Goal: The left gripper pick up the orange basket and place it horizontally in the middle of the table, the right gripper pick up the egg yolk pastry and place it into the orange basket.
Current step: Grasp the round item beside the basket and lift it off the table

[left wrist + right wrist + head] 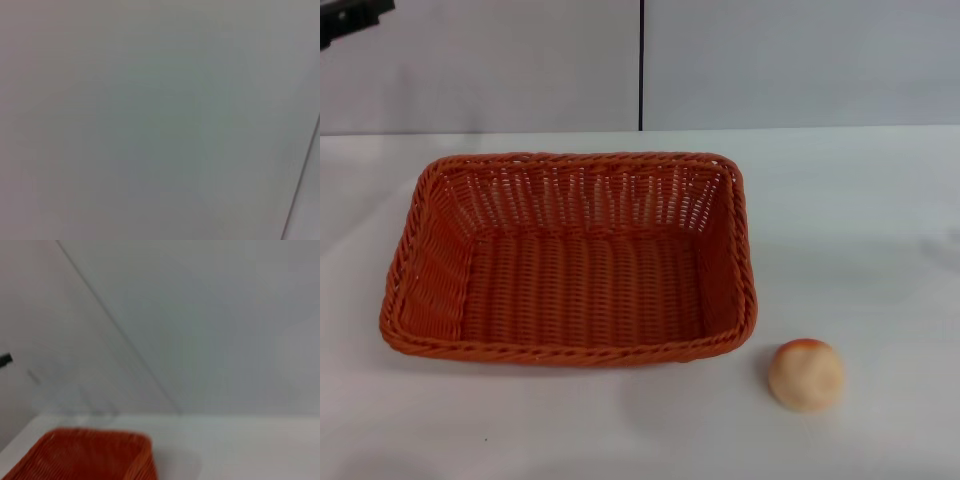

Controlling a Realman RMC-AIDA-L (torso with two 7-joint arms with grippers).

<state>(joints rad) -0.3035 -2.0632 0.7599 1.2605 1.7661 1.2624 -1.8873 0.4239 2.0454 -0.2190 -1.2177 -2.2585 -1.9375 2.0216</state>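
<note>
At the far left of the head view, a dark shape (350, 18) juts in from the upper corner, in front of the wall (480, 60). It belongs to one of our own arms. Neither the left gripper nor the right gripper shows in any view, so we cannot tell whether their fingers are apart or together.

Moving right, the orange basket (570, 355) sits flat on the white desk (860, 220), upright with its opening facing up. Its long sides run left to right across the desk, and it covers the left and middle part of the scene. The braided rim is unbroken all the way round, the sides slope inward, and the whole woven floor is open to view. Behind the basket, a thin dark vertical seam (641, 60) splits the wall, roughly above the basket's right half.

Further right, the egg yolk pastry (806, 375) rests on the desk outside the basket, near its front right corner but clear of the rim. It is a small round ball, pale tan with a browner orange cap.

The left wrist view shows only a plain grey surface (150, 120) with a faint line near one edge. The right wrist view shows one corner of the orange basket (90, 450) on the desk (240, 440), with the wall (200, 315) behind it and a slanting seam across that wall.
</note>
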